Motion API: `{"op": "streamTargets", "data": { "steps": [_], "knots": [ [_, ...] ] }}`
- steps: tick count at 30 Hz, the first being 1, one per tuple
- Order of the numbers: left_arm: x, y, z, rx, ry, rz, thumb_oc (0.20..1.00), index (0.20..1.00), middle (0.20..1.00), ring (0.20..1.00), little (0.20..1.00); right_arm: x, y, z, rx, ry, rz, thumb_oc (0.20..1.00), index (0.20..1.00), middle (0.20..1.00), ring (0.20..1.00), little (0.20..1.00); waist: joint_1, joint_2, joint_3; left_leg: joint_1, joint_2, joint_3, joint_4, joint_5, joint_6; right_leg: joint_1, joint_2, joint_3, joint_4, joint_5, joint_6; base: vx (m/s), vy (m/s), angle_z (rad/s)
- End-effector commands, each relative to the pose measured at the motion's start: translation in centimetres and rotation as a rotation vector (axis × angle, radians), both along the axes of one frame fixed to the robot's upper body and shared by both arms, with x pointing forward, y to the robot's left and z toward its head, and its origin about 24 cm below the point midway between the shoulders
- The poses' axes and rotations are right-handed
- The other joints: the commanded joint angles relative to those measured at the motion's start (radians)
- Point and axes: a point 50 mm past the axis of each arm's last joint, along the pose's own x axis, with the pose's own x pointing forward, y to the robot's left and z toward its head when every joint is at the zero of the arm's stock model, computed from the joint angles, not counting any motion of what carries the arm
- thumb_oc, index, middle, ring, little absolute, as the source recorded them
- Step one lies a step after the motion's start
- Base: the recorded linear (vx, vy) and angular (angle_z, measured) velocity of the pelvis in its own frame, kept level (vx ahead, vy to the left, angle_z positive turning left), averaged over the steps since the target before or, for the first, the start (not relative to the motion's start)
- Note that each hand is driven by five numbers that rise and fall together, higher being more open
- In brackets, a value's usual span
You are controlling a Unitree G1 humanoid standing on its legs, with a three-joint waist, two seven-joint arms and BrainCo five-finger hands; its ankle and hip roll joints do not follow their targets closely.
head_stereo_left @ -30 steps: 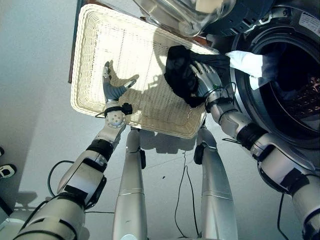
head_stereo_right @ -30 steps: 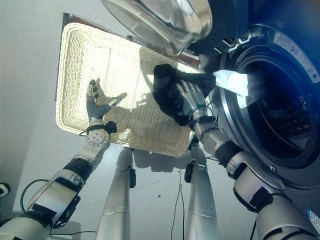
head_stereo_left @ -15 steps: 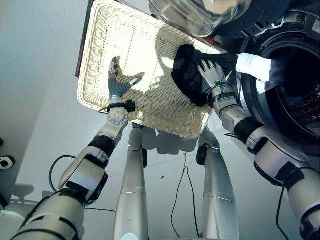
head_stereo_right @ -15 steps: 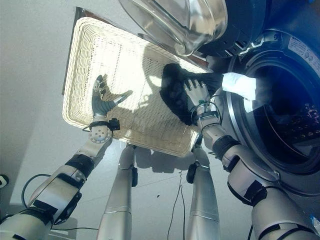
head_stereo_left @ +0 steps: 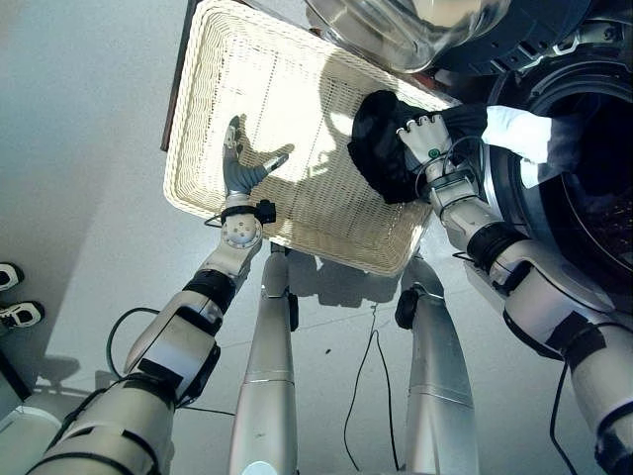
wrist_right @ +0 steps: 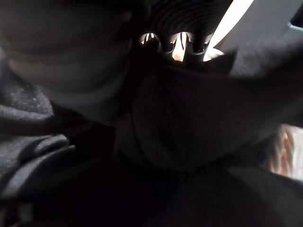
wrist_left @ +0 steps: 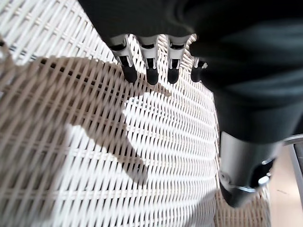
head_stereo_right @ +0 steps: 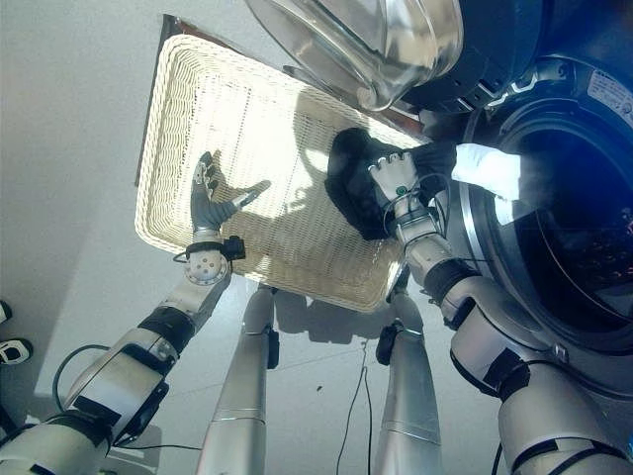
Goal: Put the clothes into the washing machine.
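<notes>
Gripping the black garment [head_stereo_left: 381, 158] at the basket [head_stereo_left: 198, 119] edge beside the washer opening [head_stereo_left: 593, 148], right hand [head_stereo_left: 423, 139] fingers curl into it. Left hand [head_stereo_left: 240, 170] spread wide over bare wicker.

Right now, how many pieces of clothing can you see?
2. A black garment lies at the white wicker basket's corner nearest the washer, under the right hand. A white garment hangs over the dark washing machine's door opening. Others may be hidden inside the drum.
</notes>
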Motion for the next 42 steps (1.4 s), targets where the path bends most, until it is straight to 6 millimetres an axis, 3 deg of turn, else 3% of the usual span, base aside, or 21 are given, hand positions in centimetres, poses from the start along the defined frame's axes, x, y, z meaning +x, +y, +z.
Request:
{"op": "streamTargets", "data": {
  "steps": [1,7,8,13,15,17,24,31,34,39,42],
  "knots": [
    [0.0,-0.3,1.4,-0.07,-0.075,-0.003,1.0,1.0,1.0,1.0,1.0,-0.1,-1.9,-2.4,-0.008,0.103,-0.055,0.2,0.2,0.2,0.2,0.2,-0.025,0.026,0.005,-0.057,-0.105,0.05,0.055,0.012,0.128,0.048,0.06,-0.076,-0.128,0.106,0.009,0.0,0.0,0.0],
    [0.0,-0.1,1.4,-0.079,-0.071,0.0,1.0,1.0,1.0,1.0,1.0,-0.2,-1.3,-2.8,0.366,0.18,0.039,0.2,0.2,0.2,0.2,0.2,-0.028,0.026,0.005,-0.06,-0.106,0.05,0.057,0.014,0.128,0.041,0.063,-0.071,-0.122,0.108,0.007,0.0,0.0,0.0],
    [-0.1,-0.2,1.3,-0.084,-0.07,0.001,1.0,1.0,1.0,1.0,1.0,-0.3,-0.4,-2.7,0.593,0.205,0.121,0.2,0.2,0.2,0.2,0.2,-0.03,0.024,0.005,-0.062,-0.107,0.049,0.056,0.014,0.127,0.038,0.064,-0.069,-0.123,0.109,0.006,0.0,0.0,0.0],
    [-0.2,0.5,1.1,-0.095,-0.065,0.011,1.0,1.0,1.0,1.0,1.0,-1.1,2.4,-1.7,1.126,0.276,0.379,0.2,0.2,0.2,0.2,0.2,-0.039,0.014,0.005,-0.061,-0.102,0.049,0.059,0.011,0.121,0.034,0.069,-0.064,-0.112,0.101,0.001,0.0,0.0,0.0],
    [-0.3,0.6,1.1,-0.095,-0.065,0.015,1.0,1.0,1.0,1.0,1.0,-1.4,2.8,-1.5,1.217,0.288,0.434,0.2,0.2,0.2,0.2,0.2,-0.042,0.011,0.005,-0.06,-0.1,0.05,0.058,0.011,0.12,0.034,0.071,-0.063,-0.112,0.1,0.001,0.0,0.0,0.0],
    [-0.4,1.1,1.0,-0.103,-0.065,0.032,1.0,1.0,1.0,1.0,1.0,-2.3,3.7,-0.6,1.455,0.325,0.604,0.2,0.2,0.2,0.2,0.2,-0.051,0.002,0.005,-0.056,-0.096,0.055,0.056,0.01,0.116,0.034,0.075,-0.059,-0.11,0.096,0.0,0.0,0.034,0.0],
    [-0.6,2.5,0.7,-0.115,-0.058,0.064,1.0,1.0,1.0,1.0,1.0,-3.7,3.6,1.1,1.791,0.399,0.942,0.2,0.2,0.2,0.2,0.2,-0.068,-0.016,0.005,-0.043,-0.083,0.063,0.05,0.007,0.109,0.041,0.078,-0.053,-0.111,0.094,0.004,0.0,0.01,-0.02],
    [-0.9,4.3,0.3,-0.121,-0.046,0.093,1.0,1.0,1.0,1.0,1.0,-4.7,0.4,2.7,2.116,0.366,1.337,0.2,0.2,0.2,0.2,0.2,-0.083,-0.034,0.005,-0.03,-0.073,0.064,0.047,-0.004,0.103,0.05,0.081,-0.047,-0.113,0.091,0.011,0.0,0.0,0.0],
    [-1.1,5.5,0.2,-0.121,-0.044,0.107,1.0,1.0,1.0,1.0,1.0,-4.8,-2.7,3.1,2.26,0.262,1.544,0.2,0.2,0.2,0.2,0.2,-0.091,-0.038,0.005,-0.022,-0.067,0.064,0.042,-0.011,0.101,0.06,0.081,-0.047,-0.122,0.092,0.018,0.0,-0.005,-0.07],
    [-1.3,6.6,0.1,-0.12,-0.045,0.116,1.0,1.0,1.0,1.0,1.0,-4.9,-6.0,3.0,2.341,0.116,1.676,0.2,0.2,0.2,0.2,0.2,-0.097,-0.04,0.005,-0.018,-0.063,0.065,0.042,-0.017,0.098,0.068,0.081,-0.046,-0.13,0.093,0.021,0.0,-0.001,-0.04],
    [-1.5,7.5,0.0,-0.116,-0.044,0.123,1.0,1.0,1.0,1.0,1.0,-5.0,-9.0,2.6,2.415,-0.039,1.799,0.2,0.2,0.2,0.2,0.2,-0.098,-0.041,0.005,-0.015,-0.058,0.065,0.046,-0.023,0.095,0.074,0.079,-0.045,-0.135,0.094,0.024,0.0,0.0,0.0]
  ]
}}
